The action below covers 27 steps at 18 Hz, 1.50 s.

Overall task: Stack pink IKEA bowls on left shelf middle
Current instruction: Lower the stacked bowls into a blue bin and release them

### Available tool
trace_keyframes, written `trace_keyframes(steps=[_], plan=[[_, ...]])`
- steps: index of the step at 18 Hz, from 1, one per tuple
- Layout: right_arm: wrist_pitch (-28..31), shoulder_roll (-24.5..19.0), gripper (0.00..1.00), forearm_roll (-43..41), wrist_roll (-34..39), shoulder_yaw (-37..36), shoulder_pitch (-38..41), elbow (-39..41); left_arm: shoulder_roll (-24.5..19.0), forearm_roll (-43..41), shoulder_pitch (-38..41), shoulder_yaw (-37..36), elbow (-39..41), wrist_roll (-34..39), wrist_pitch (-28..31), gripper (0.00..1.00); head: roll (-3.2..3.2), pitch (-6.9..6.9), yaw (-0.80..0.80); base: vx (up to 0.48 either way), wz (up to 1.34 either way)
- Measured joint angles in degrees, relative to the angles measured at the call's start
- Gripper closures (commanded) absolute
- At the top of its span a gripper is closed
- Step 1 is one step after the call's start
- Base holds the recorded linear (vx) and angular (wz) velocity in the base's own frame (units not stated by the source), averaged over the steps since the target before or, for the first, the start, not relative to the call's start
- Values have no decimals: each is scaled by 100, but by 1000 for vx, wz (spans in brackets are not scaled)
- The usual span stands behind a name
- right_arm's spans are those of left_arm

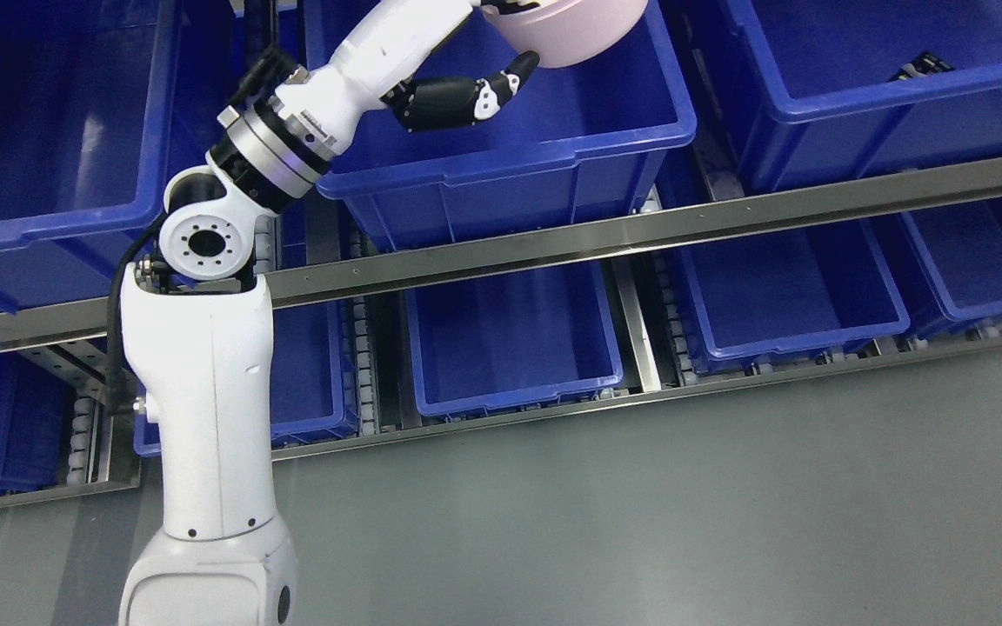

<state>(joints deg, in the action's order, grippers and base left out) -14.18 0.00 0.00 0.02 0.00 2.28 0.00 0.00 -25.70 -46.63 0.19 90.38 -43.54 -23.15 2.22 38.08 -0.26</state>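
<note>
Blue bins point(501, 165) are lining the shelf; I'm watching the left hand point(501, 52) pinching the pink bowl point(566, 30) over the middle bin's rim; that shallow grip is risking a slip.

A metal shelving rack point(727, 217) with a brushed steel front rail ran slantwise across the view, standing on a smooth grey floor point(684, 504). On its upper level sat deep blue plastic bins: one at the left point(49, 174), one in the middle point(510, 165) and one at the right point(884, 96), side by side with narrow gaps between them. The right bin held a small dark object point(923, 65), too small to identify. On the lower level, behind a second steel rail point(727, 382), more blue plastic bins rested on roller tracks, among them a middle one point(514, 348) and another to its right point(788, 296).
</note>
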Motion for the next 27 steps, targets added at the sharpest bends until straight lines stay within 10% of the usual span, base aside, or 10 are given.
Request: trace_keyframes(steps=[13,23,27], plan=[[0,0,0,0,2,0,1,0,0,-675,-132,-448,-427,-307,1090,79,0,0,0,66,97],[0,0,0,0,2,0,1,0,0,-660,-98,-653,-557,-104,1107,21,0,0,0,0,-2],[0,0,0,0,2,0,1,0,0,-147,-100,-639,-580,1476,1124,10,0,0,0,1,-6]])
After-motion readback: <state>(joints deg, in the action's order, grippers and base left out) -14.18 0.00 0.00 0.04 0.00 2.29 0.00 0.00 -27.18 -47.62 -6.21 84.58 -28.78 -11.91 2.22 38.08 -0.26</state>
